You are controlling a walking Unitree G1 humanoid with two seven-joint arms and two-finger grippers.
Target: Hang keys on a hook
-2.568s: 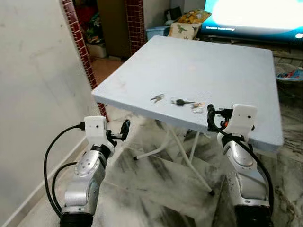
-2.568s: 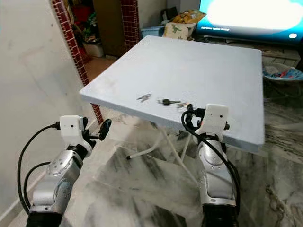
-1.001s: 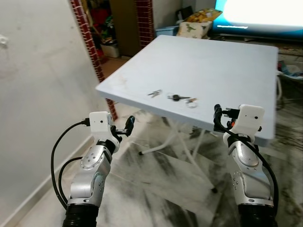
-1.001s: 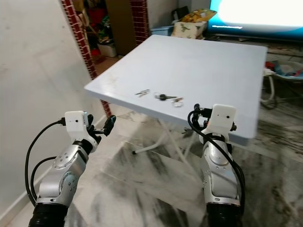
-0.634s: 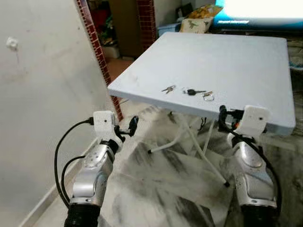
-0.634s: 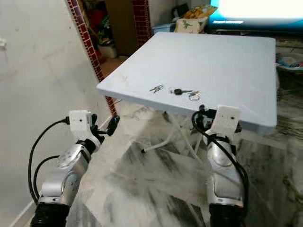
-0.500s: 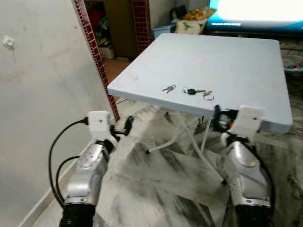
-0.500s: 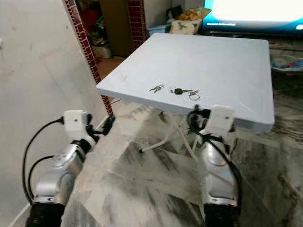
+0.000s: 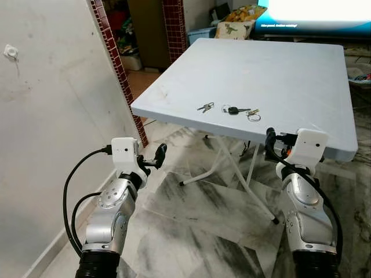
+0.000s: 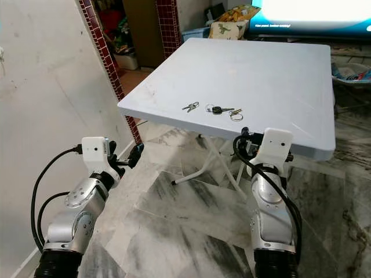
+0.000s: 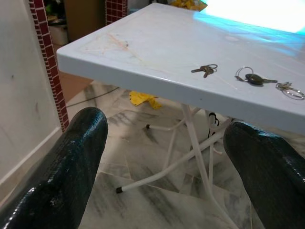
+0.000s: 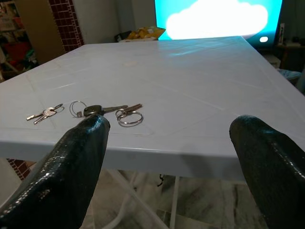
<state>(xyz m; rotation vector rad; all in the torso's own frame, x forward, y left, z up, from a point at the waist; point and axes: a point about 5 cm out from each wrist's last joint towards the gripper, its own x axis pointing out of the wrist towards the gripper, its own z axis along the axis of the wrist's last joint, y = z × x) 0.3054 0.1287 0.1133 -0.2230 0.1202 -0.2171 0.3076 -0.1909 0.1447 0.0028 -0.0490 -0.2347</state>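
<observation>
Three sets of keys lie near the front edge of a pale folding table (image 9: 290,69): a small pair (image 9: 204,107), a black-headed key on a ring (image 9: 233,110), and a ring bunch (image 9: 253,114). A small white hook (image 9: 10,52) sits high on the wall to my left. My left gripper (image 9: 159,155) hangs open in front of the table's corner, a little higher than the top, its fingers (image 11: 71,167) wide apart. My right gripper (image 9: 271,142) is open just in front of the table's edge, a little higher than the top, with the black-headed key (image 12: 95,110) ahead of it.
The white wall (image 9: 52,145) runs close along my left, ending at a brick pillar (image 9: 113,63). White table legs (image 9: 232,168) cross under the top over a marble floor (image 9: 197,220). A bright screen (image 9: 313,8) and a cushion (image 9: 232,29) lie beyond the table.
The whole picture has swayed and shifted as the camera moved; the wall hook has come into view. The keys lie as before, and both grippers stay open and empty.
</observation>
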